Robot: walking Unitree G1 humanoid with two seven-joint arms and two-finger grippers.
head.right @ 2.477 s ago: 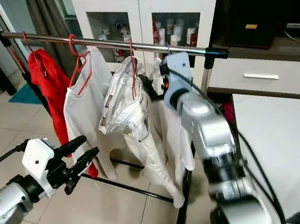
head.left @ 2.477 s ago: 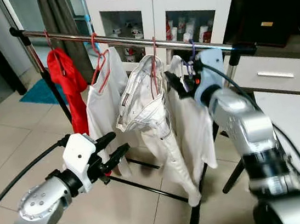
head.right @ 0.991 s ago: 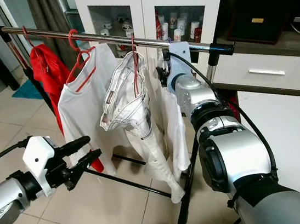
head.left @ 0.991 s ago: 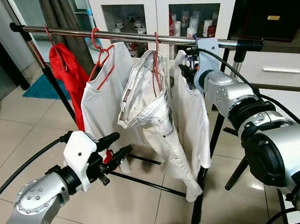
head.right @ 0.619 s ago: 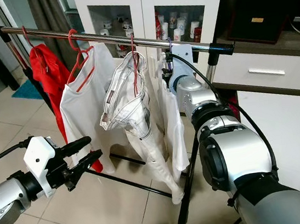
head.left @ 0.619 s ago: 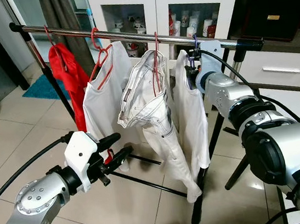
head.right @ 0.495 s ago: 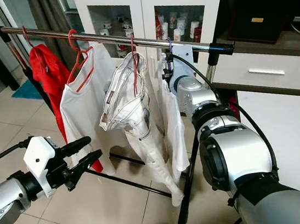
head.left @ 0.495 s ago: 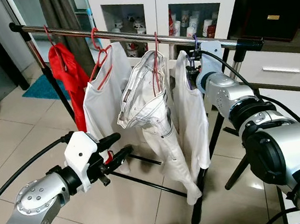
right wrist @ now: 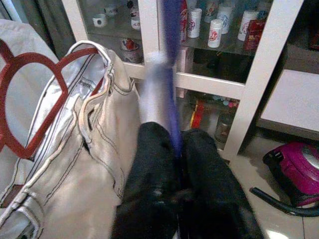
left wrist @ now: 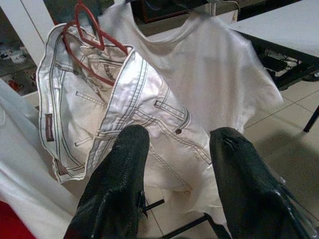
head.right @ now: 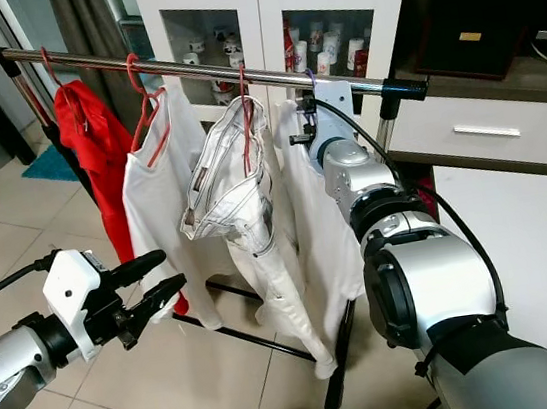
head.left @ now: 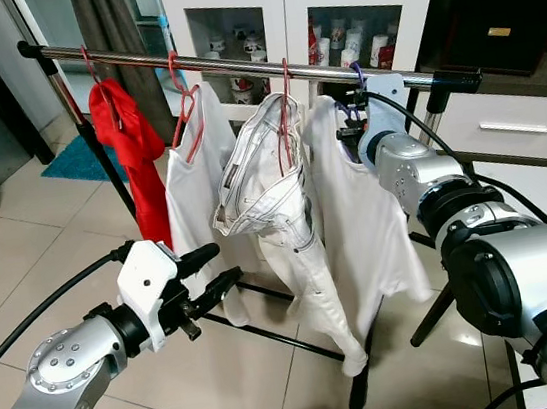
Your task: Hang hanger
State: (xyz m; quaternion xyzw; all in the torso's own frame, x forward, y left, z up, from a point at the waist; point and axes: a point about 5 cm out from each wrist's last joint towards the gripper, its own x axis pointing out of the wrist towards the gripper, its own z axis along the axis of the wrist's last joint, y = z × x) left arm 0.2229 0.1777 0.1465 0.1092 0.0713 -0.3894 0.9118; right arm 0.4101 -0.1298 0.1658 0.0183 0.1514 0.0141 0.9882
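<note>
The right gripper [right wrist: 174,149], raised to the horizontal chrome clothes rail [head.left: 235,65], has its two black fingers pinched tight on the thin purple hanger [right wrist: 172,64], whose hook sits on the rail just above it. A white T-shirt [head.left: 367,222] hangs below the claw on that hanger. Beside it on the left hang pale white jeans [head.left: 272,190] on a red hanger [head.left: 285,112]. The left gripper [head.left: 208,279] hovers low, well apart, fingers spread and empty
</note>
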